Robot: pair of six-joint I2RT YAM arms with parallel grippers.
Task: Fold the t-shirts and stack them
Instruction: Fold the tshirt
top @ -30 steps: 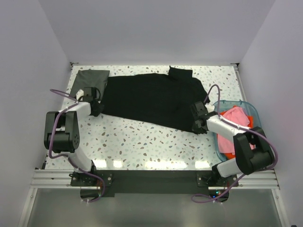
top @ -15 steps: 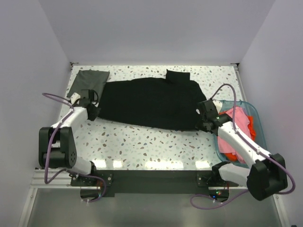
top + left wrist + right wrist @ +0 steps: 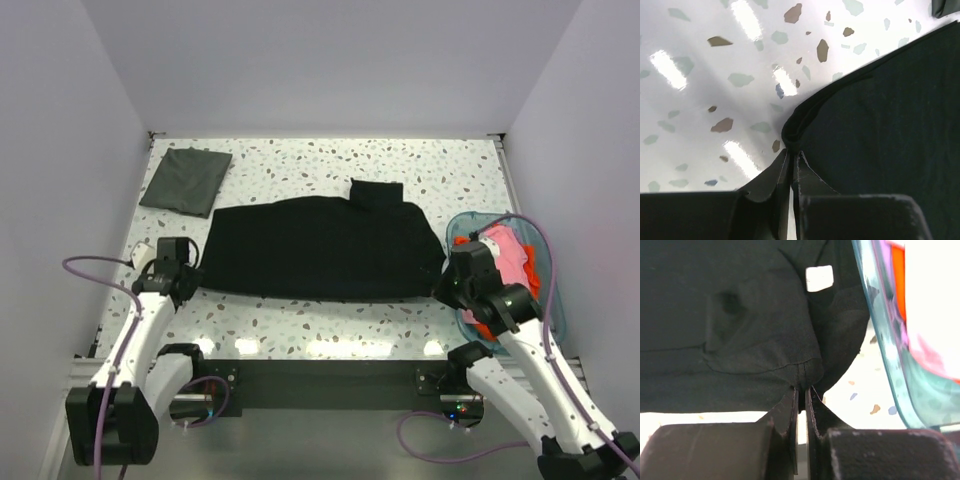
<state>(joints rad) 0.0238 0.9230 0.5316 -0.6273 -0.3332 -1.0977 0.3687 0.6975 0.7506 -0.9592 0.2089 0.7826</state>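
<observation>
The large black t-shirt [image 3: 320,245] lies spread across the middle of the table, its long edges running left to right. My left gripper [image 3: 195,277] is shut on its near left corner, and the left wrist view shows the bunched cloth edge [image 3: 792,131] pinched at the fingertips. My right gripper [image 3: 442,286] is shut on the near right corner, where the hem [image 3: 802,371] is clamped between the jaws, below a white tag [image 3: 819,278]. A dark grey t-shirt [image 3: 187,180] lies folded at the far left. Pink [image 3: 505,250] and orange [image 3: 530,277] t-shirts sit in the basket.
A teal translucent basket [image 3: 556,292] stands at the right edge, close beside my right gripper; its wall [image 3: 885,335] fills the right of the right wrist view. White walls enclose the table on three sides. Purple cables loop from both arms.
Both grippers closed on the black t-shirt's corners, and both arms pulled back toward the near edge. The shirt slid nearer, off the grey one, and stretched out straight.
</observation>
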